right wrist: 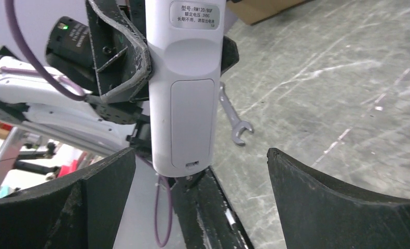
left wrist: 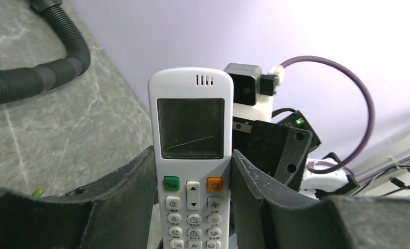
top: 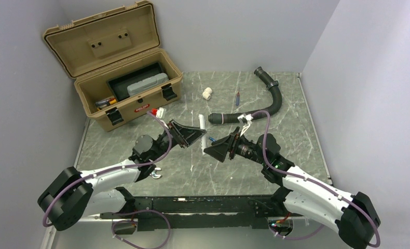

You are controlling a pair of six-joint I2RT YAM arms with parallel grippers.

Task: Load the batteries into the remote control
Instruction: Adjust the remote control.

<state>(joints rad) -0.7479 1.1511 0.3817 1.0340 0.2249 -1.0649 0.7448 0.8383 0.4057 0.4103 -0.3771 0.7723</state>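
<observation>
The left hand [left wrist: 193,153] is squeezing the remote control [left wrist: 191,93] by its two long sides and holding it up off the bench [left wrist: 63,129]. The remote is white, with a grey window, a green button and an orange button on its face. Its top half is sticking out past the fingers. Its back is facing the right hand [right wrist: 201,151], and the little cover on the back is sitting shut under a label. The right hand is spread wide and gripping nothing; the remote's end is hanging just in front of the gap, not touching. Behind the left hand a silver wrench [right wrist: 235,122] is lying on the bench. Far beyond both hands a tan toolbox [top: 135,106] is standing with its lid up. Inside, a black tray [top: 121,85] is holding a grey case [top: 147,83], and red and yellow tools [top: 105,102] are lying beside it.
</observation>
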